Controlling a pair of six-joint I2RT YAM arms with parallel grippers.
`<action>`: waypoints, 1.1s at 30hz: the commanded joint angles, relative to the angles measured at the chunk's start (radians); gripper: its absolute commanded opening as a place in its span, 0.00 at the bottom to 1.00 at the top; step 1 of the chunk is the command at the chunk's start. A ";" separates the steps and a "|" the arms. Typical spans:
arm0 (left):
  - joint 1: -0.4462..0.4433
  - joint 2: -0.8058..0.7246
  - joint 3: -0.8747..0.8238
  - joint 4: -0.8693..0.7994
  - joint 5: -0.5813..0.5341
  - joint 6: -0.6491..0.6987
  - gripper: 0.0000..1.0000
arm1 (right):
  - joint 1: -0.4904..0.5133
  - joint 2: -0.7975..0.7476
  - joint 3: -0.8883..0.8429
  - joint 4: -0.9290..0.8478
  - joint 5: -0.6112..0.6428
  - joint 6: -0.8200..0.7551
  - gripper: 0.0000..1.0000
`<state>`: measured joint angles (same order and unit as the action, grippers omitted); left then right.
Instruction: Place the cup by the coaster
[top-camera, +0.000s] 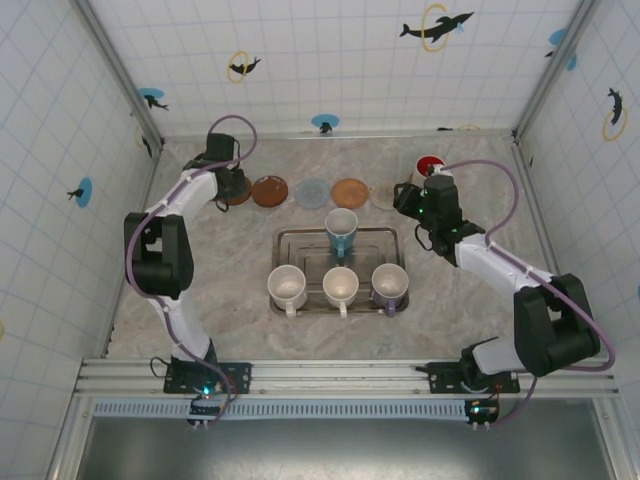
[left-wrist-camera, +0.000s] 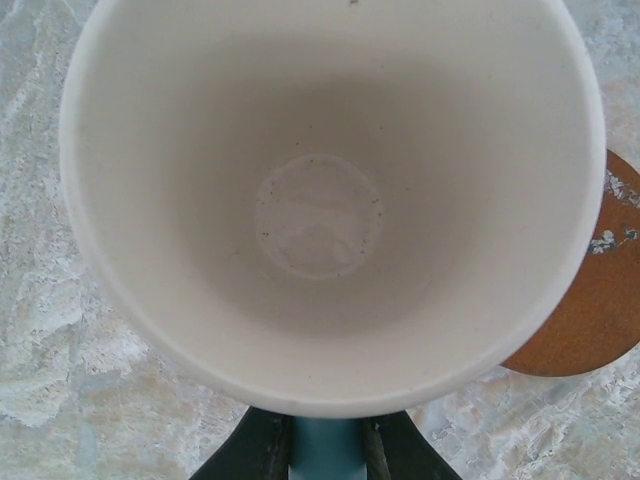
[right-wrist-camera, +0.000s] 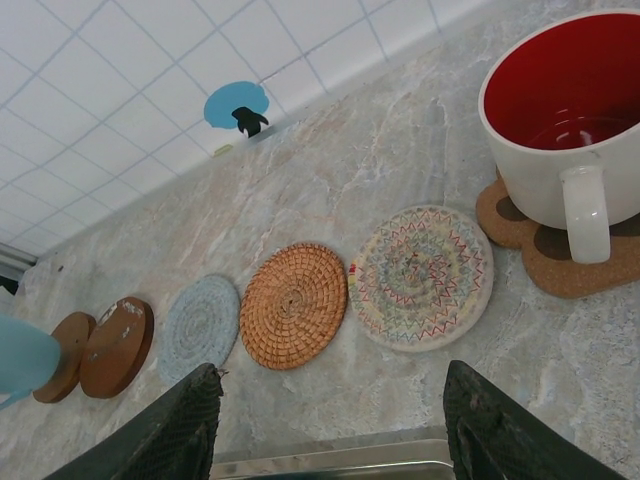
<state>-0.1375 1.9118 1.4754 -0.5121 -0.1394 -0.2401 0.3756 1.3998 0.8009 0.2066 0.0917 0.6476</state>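
Left wrist view shows you the cup (left-wrist-camera: 320, 200) from above: cream-white inside, with its pale blue handle clamped tight in your left hand (left-wrist-camera: 328, 450). It is at the far-left corner of the table (top-camera: 240, 262), its rim overlapping a brown wooden coaster (left-wrist-camera: 590, 300). Your right hand (right-wrist-camera: 333, 390) gapes wide and holds nothing, beside a red-lined mug (right-wrist-camera: 565, 110) near the far edge.

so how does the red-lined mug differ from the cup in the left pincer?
Inside: the red-lined mug is glossy red; the cup is off-white.
Handle: the mug's is white, the cup's is blue.
Grip: the mug stands free on a cork coaster; the cup's handle is clamped in the left pincer, with a brown coaster at its side.
Shared: both are upright with pale rims.
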 joint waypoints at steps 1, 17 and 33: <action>0.013 -0.013 0.018 0.085 -0.017 -0.014 0.00 | -0.006 0.022 0.036 0.029 -0.013 0.007 0.60; 0.029 0.024 0.032 0.091 -0.008 -0.016 0.00 | -0.006 0.038 0.047 0.022 -0.021 0.005 0.60; 0.030 0.054 0.049 0.080 0.009 -0.016 0.00 | -0.006 0.047 0.052 0.020 -0.029 0.007 0.60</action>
<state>-0.1146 1.9533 1.4784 -0.4789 -0.1310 -0.2436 0.3729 1.4372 0.8055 0.2062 0.0677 0.6476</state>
